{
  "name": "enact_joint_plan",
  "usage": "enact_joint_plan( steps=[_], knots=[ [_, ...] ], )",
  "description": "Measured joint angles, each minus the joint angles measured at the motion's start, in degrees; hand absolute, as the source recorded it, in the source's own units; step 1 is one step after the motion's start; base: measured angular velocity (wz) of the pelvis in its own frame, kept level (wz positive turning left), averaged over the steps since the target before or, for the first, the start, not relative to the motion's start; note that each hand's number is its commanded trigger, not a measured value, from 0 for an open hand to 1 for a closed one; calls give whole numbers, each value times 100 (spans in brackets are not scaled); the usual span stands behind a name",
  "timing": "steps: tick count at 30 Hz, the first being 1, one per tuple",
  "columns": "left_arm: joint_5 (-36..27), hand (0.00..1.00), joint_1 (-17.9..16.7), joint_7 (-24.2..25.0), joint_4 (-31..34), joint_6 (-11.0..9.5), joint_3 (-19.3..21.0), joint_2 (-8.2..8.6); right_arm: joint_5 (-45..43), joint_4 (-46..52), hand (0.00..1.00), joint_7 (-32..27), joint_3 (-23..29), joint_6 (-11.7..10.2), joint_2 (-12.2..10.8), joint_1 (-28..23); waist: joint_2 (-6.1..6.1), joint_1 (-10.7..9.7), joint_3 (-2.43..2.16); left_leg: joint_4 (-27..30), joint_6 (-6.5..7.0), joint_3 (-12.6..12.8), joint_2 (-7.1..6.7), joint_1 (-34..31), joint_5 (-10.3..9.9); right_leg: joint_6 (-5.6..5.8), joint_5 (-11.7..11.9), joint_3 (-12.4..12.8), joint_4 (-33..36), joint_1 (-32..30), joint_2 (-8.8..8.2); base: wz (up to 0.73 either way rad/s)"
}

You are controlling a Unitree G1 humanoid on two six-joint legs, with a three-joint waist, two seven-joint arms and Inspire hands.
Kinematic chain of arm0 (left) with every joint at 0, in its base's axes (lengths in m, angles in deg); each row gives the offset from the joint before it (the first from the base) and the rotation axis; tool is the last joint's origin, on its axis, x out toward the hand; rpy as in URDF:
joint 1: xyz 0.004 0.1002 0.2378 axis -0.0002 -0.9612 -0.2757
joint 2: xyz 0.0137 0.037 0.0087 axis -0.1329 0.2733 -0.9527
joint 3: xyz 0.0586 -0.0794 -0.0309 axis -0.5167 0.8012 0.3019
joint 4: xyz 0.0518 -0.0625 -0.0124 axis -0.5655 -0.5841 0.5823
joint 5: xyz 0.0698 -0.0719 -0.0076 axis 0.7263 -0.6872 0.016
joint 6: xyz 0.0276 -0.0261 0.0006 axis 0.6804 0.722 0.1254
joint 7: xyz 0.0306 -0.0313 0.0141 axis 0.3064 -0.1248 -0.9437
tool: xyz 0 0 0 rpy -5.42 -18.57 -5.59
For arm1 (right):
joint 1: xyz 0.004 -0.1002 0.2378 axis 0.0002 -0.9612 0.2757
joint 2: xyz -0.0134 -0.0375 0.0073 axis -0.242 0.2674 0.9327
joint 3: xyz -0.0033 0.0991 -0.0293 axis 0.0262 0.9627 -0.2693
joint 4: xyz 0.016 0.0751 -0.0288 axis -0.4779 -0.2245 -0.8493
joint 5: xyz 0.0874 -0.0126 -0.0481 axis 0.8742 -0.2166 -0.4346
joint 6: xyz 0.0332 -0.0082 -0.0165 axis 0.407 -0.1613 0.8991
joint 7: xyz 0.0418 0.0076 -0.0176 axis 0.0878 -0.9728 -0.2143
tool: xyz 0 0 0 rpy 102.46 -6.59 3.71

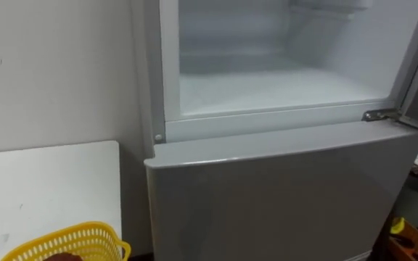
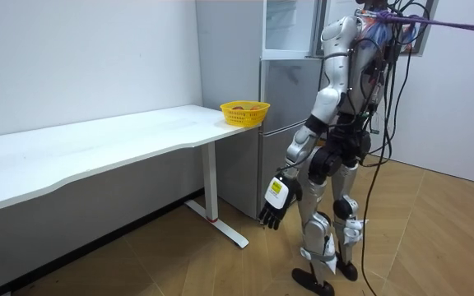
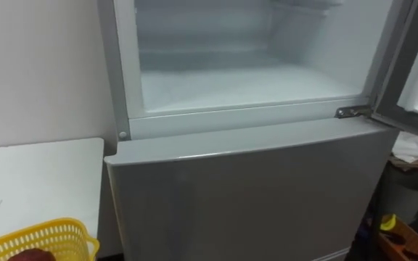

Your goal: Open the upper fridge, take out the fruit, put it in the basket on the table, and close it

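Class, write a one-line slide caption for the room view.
Robot stands facing the fridge, upper compartment open, left hand hanging beside it, yellow basket on the white table.

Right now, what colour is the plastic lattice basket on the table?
Yellow plastic basket; best in room view.

The grey fridge is filling the centre and right of the frame, its upper compartment standing open and white inside, its door swinging out at the right edge. A yellow basket is sitting at lower left, holding a reddish item
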Motion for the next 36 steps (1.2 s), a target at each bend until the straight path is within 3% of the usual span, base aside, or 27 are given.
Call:
enact_joint_plan(
  steps=[17, 23, 28, 31, 36],
  knots=[
    [-66, 0, -5, -113, -164, -174, -53, -29, -235, 244, 0, -10, -731, 6, 77, 281, -6, -5, -21, -70, -29, 25, 2, 50, 23, -21, 10, -47, 20, 42, 5, -2],
    [-125, 0, -15, -65, -179, -248, -51, -39, -893, 479, 0, -203, -958, 150, 76, 302, 6, -8, -25, -74, -34, 41, 5, 45, 31, -49, -18, -48, 24, -17, 2, -1],
    [-158, 0, -22, -66, -182, -260, -49, -38, -1465, 904, 0, -561, -1076, 438, 52, 301, 49, 25, -31, -101, -46, 170, 15, 112, 53, -59, -38, 95, 106, -37, 5, -13],
    [-289, 0, -2, -84, -183, -306, -51, -38, -1750, 1163, 0, -757, -1205, 560, -8, 301, 53, 25, -28, -200, -53, 265, 6, 173, 90, -67, -82, 131, 244, -114, -29, -17],
    [-441, 0, 0, -126, -199, -541, -69, -41, -2503, 2846, 0, -1247, -943, 697, -640, -416, 66, 19, -25, -184, -57, 313, 8, 115, 98, -76, -113, 157, 303, -214, -37, -4]
  ],
)
